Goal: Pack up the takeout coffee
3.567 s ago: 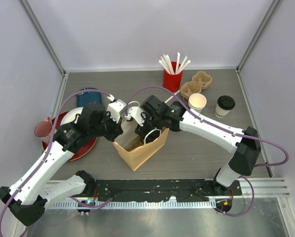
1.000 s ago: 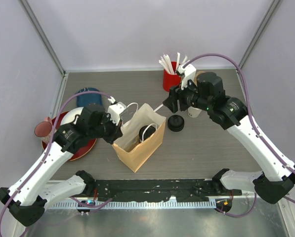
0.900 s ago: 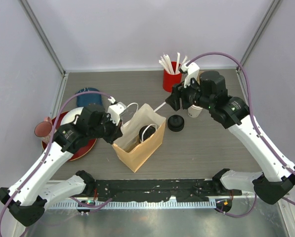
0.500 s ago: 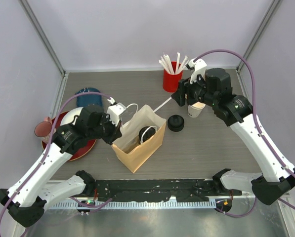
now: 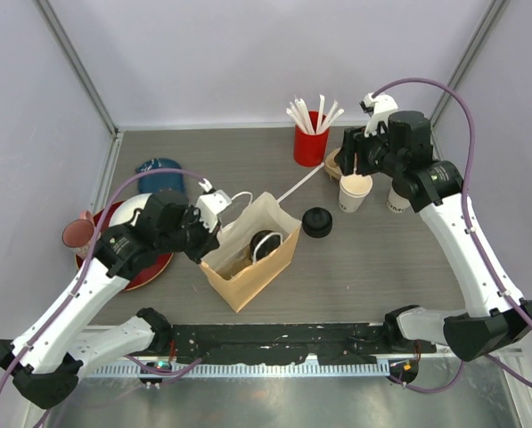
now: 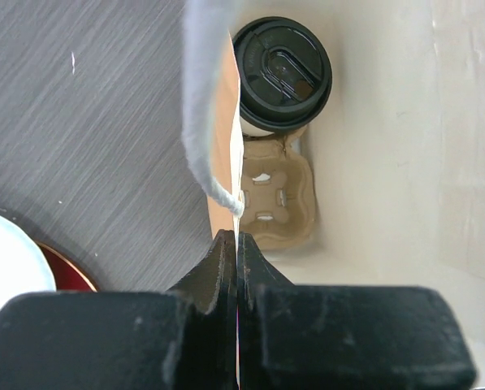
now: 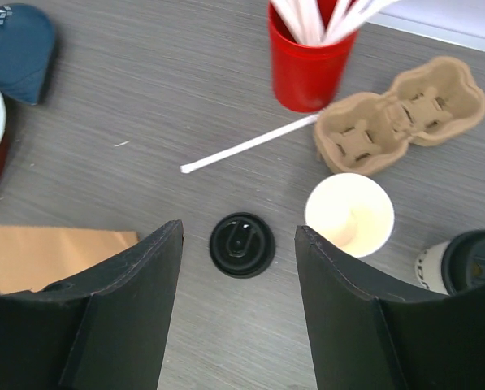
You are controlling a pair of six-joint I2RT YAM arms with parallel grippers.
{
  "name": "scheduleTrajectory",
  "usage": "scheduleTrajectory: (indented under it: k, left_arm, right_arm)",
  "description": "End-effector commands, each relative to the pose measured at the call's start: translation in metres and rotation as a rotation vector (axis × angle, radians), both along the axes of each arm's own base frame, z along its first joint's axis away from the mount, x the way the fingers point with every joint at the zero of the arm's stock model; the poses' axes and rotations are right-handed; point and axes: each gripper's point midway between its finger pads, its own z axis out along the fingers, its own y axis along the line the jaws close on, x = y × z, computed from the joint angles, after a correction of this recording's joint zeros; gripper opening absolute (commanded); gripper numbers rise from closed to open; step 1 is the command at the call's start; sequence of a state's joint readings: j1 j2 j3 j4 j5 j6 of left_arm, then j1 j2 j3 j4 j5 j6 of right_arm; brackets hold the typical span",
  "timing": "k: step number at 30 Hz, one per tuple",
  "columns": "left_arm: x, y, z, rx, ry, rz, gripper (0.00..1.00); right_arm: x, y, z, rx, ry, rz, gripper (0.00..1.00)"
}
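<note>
Brown bag (image 5: 248, 267) is pinched tight at its rim by the left fingers (image 6: 236, 244), with one lidded cup (image 6: 281, 73) inside. The right fingers (image 5: 356, 159) hang open and empty over the tabletop (image 5: 372, 267).

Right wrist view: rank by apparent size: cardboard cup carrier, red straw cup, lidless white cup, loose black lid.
1. cardboard cup carrier, clearly largest.
2-3. red straw cup and lidless white cup: near alike, and the red one is cropped by the top edge, so no ranking between them.
4. loose black lid, smallest.
</note>
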State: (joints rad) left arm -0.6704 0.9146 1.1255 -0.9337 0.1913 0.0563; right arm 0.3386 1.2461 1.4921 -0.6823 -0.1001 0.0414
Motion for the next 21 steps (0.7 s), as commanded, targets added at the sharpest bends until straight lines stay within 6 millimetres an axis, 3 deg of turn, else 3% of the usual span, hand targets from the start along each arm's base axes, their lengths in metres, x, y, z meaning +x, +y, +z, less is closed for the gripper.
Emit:
scheduleTrajectory:
  k: [1, 4, 12, 21]
  left_arm:
    - [0.0, -0.006, 0.028, 0.003, -0.116, -0.081, 0.0]
    - [0.0, -0.01, 0.035, 0.026, -0.163, -0.122, 0.0]
    - [-0.008, -0.019, 0.053, 0.035, -0.24, -0.206, 0.0]
    - [-0.014, -0.022, 0.063, 0.056, -0.299, -0.264, 0.0]
  right_arm:
    - [0.007, -0.023, 0.002, -0.04, -0.02, -0.057, 0.63]
    - [0.009, -0.035, -0.013, -0.05, 0.012, -0.088, 0.63]
    - [0.013, -0.057, -0.026, -0.08, 0.041, -0.122, 0.63]
    - [0.012, -0.069, -0.039, -0.099, 0.069, -0.137, 0.63]
